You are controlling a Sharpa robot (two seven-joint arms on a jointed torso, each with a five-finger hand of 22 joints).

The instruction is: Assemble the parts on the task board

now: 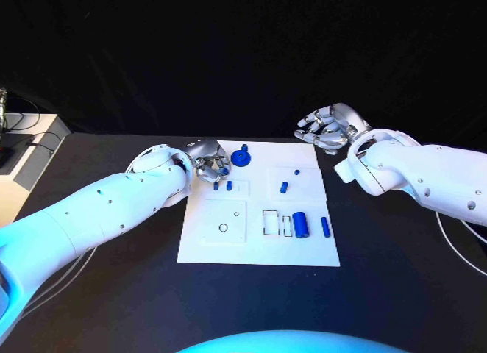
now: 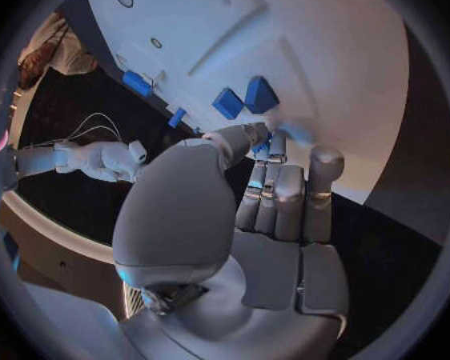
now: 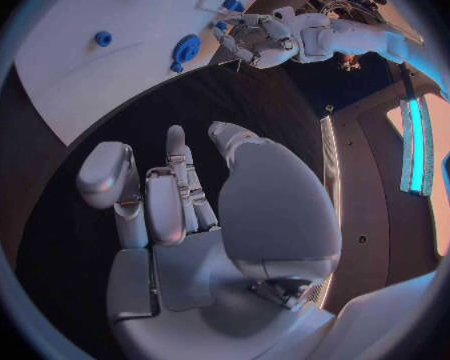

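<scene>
Head view: the white rectangular task board (image 1: 260,250) lies flat in the middle of the black surface (image 1: 116,294), probably so both arms can reach it. The left robot hand (image 1: 209,162) hangs at the board's far left corner, fingers curled down toward two small blue block-shaped parts (image 1: 222,186) just beside it; whether it grips anything I cannot tell. The right robot hand (image 1: 329,129) is raised off the board beyond its far right corner, fingers curled in and holding nothing, seemingly parked clear. I count one round blue knob-like part (image 1: 240,157), one blue cylinder (image 1: 300,223) lying by two white rectangular slots, one thin blue bar (image 1: 325,226) and two small blue pieces in the right-hand square.

Left wrist view: the left robot hand's fingertips (image 2: 275,140) press close to the board beside two blue blocks (image 2: 245,98); something blue shows between them, but a grasp is unclear.

Right wrist view: the right robot hand (image 3: 180,200) hovers over bare black surface, fingers bent, empty; the knob (image 3: 185,50) lies well apart.
</scene>
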